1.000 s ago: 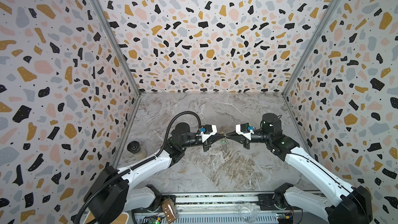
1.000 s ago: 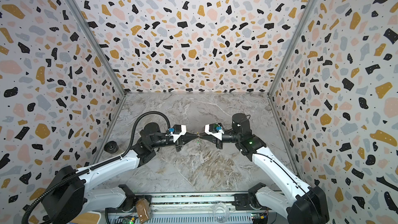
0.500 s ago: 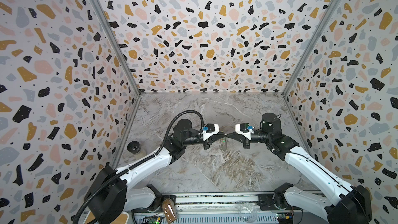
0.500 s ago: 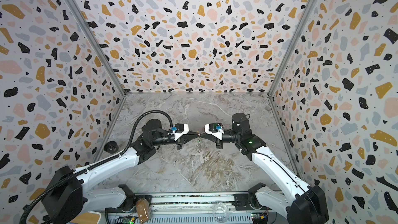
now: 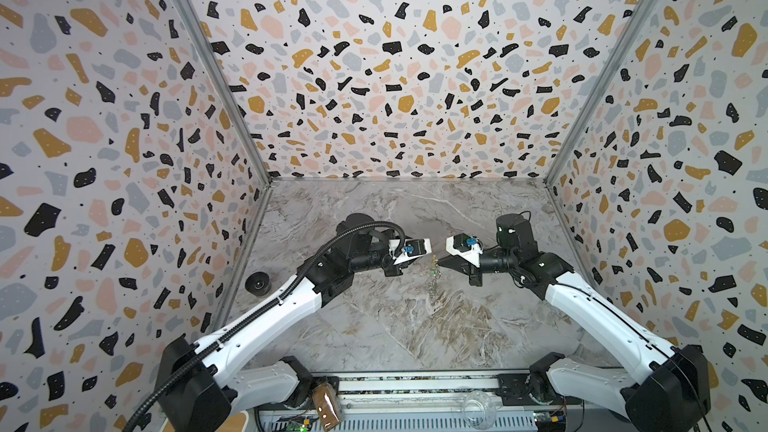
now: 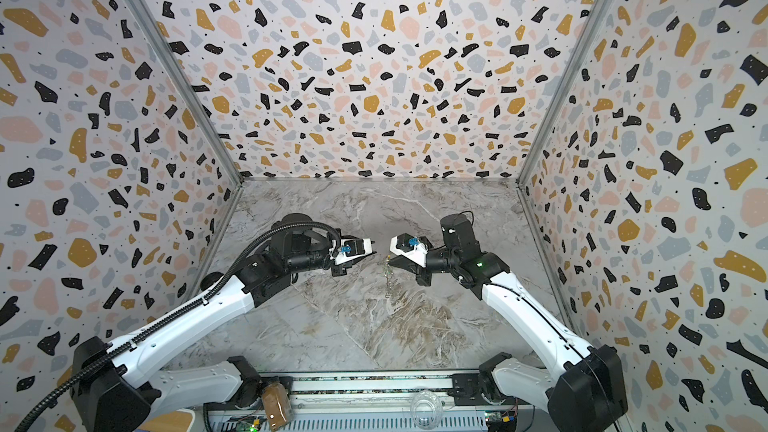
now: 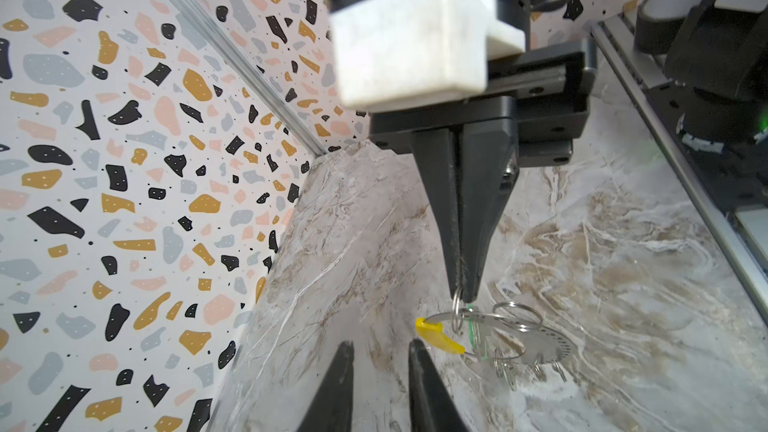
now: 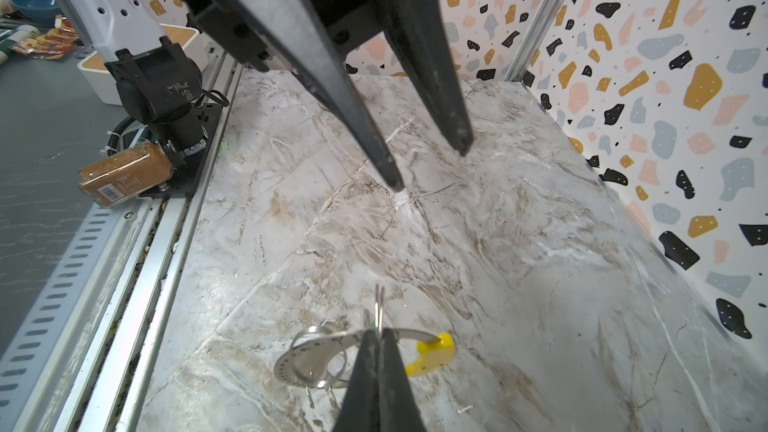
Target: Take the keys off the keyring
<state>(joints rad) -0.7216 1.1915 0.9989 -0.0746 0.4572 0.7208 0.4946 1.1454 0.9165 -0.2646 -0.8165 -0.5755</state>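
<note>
Right tool (image 7: 463, 295) is clamped on a small ring (image 7: 457, 309); the keyring (image 7: 552, 344) dangles beneath it above the surface (image 7: 623, 263), keys (image 7: 472, 332) apparently not yet off. Left tool (image 8: 430, 166), jaws apart and empty, hangs just beside.

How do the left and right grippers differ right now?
The left gripper stands open with nothing between its fingers; the right gripper is shut. The right gripper pinches a small split ring, with the keyring hanging from that ring, while the left gripper touches neither. Both have dark tapered fingers and point toward each other above the marble table.
</note>
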